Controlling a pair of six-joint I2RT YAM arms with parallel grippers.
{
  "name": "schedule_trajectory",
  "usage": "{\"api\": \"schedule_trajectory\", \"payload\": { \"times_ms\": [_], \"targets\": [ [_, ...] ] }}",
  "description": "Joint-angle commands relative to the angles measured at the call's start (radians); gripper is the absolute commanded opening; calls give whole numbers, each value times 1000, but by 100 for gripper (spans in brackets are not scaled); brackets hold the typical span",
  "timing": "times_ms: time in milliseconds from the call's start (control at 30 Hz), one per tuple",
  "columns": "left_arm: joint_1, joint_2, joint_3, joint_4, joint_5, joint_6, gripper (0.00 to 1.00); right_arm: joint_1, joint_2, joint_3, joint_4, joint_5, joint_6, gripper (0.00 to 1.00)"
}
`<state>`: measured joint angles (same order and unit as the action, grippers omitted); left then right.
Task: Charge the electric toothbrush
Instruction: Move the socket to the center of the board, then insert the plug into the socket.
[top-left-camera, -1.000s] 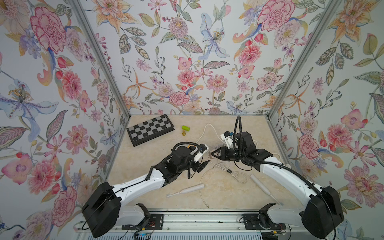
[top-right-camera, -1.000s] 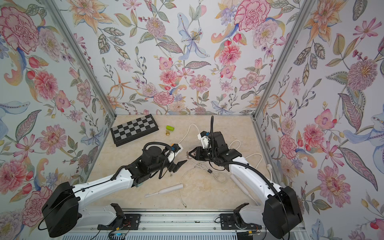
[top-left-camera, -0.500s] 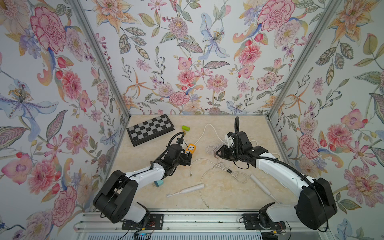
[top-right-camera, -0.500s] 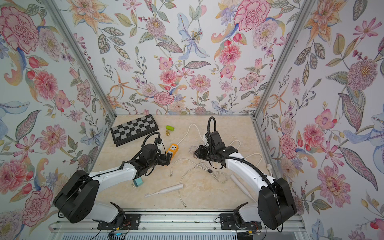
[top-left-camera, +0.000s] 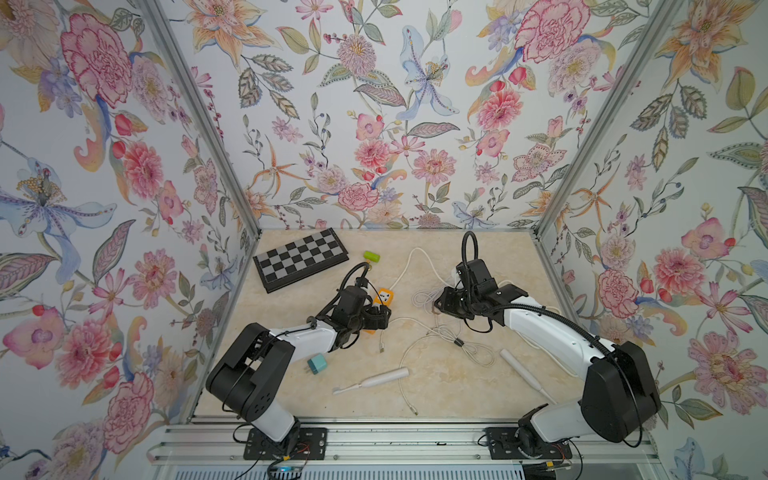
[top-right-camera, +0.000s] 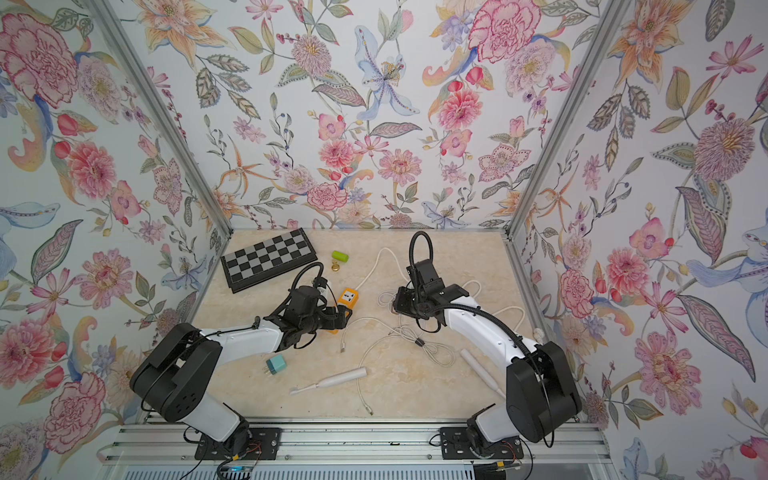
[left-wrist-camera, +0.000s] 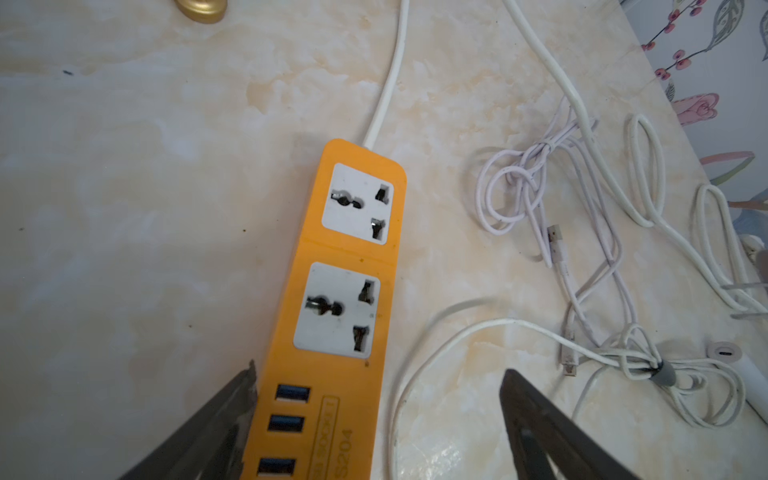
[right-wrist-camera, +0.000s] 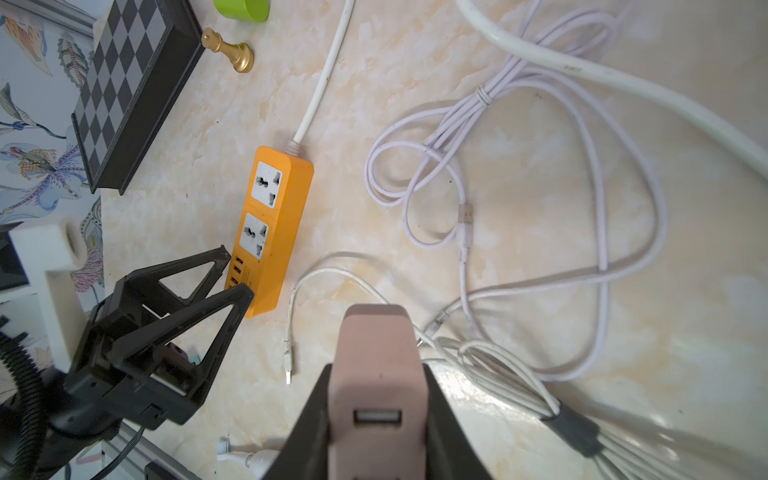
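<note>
Two arms reach in from the near edge of the table (top-left-camera: 457, 399). The left gripper (left-wrist-camera: 378, 370) is spread wide across the near end of the strip (left-wrist-camera: 349, 253), where the USB ports are. One finger is at the strip's edge and the other stands apart, so it grasps nothing. The right gripper (top-left-camera: 446, 301) is clenched on a pink adapter (right-wrist-camera: 376, 353), with the adapter's USB port facing the wrist camera. A chessboard (top-left-camera: 300, 259) lies far left. The strip lies to the left of the right gripper, with bare table and a loose plug between them. Its long axis runs from near to far, and the two sockets on its far half are clear of the left jaws. I think the coming move is to bring the pink adapter leftward to one of these sockets while the left arm steadies the strip. White cables (top-left-camera: 458, 343) are tangled in the middle. The toothbrush (top-left-camera: 372, 380) lies nearer than both grippers, between the arms. Its long axis runs mostly left to right, with the head to the left and near. The free left gripper seems a little closer to it. A second toothbrush (top-left-camera: 521, 368) lies just beside the right forearm. A teal adapter (top-left-camera: 318, 365) sits beside the left forearm. A green cylinder (top-left-camera: 372, 256) and a gold pawn (right-wrist-camera: 230, 50) are far off, beside the chessboard.
</note>
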<state>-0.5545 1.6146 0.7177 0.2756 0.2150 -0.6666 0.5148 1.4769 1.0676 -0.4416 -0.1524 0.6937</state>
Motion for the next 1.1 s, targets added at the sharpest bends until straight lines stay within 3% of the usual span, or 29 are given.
{"api": "schedule_trajectory", "payload": {
  "times_ms": [0, 333, 667, 1067],
  "targets": [
    [0, 47, 3, 65, 93, -60, 90, 6, 29, 51, -46, 54, 32, 0],
    [-74, 77, 37, 167, 89, -144, 86, 61, 146, 152, -77, 180, 115, 0],
    [-73, -125, -31, -2, -174, -42, 88, 211, 352, 399, -200, 334, 293, 0],
    [-59, -278, -128, -50, -312, 18, 89, 302, 596, 692, -400, 483, 427, 0]
  ]
}}
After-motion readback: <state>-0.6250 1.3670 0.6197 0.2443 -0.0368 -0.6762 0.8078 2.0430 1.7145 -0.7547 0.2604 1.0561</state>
